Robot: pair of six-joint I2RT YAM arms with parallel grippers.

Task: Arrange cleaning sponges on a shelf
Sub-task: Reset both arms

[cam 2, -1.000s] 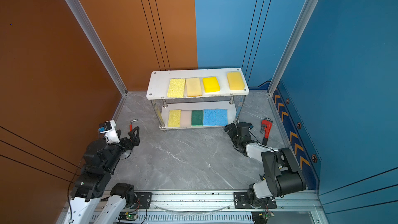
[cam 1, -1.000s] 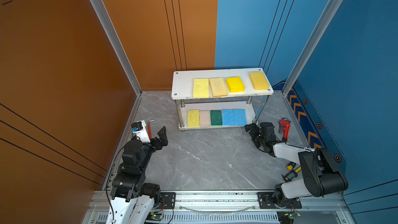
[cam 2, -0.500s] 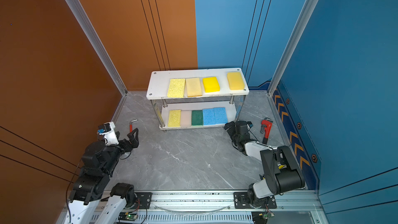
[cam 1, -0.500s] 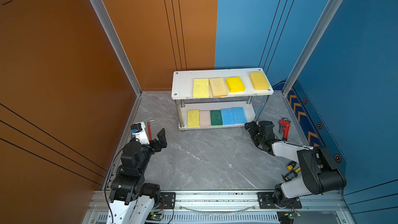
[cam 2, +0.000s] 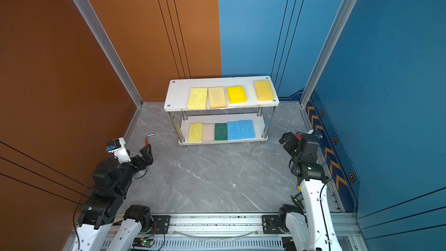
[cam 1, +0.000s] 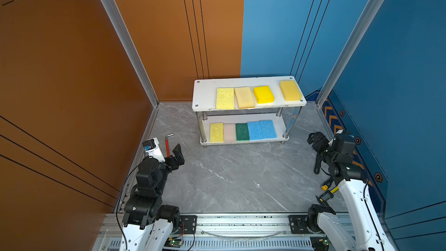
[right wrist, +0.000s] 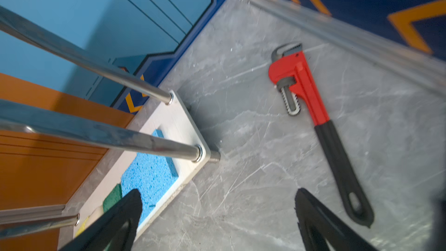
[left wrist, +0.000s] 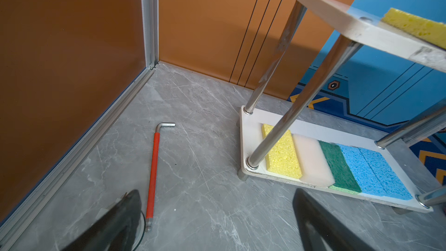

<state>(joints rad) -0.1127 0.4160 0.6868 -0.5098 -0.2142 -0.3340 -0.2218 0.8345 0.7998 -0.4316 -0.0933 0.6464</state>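
Grey stone floor (cam 1: 229, 177) fills the pen. At 12 o'clock on it stands the white shelf (cam 1: 205, 92), which has two boards. The left claw (left wrist: 216, 193) hangs low at 9 o'clock, spread wide with nothing in it. The right claw (right wrist: 217, 191) hangs at 3 o'clock, spread wide too, holding nothing. A red wrench (right wrist: 304, 80) lies on the floor near the right claw. A red bent key (cam 1: 167, 144) lies just beside the left claw. All nine sponges lie flat on the shelf. Four yellow top sponges (cam 1: 244, 97) are on the high board. Five bottom sponges (cam 1: 242, 131) sit side by side on the low board: yellow, pink, green, blue and blue.
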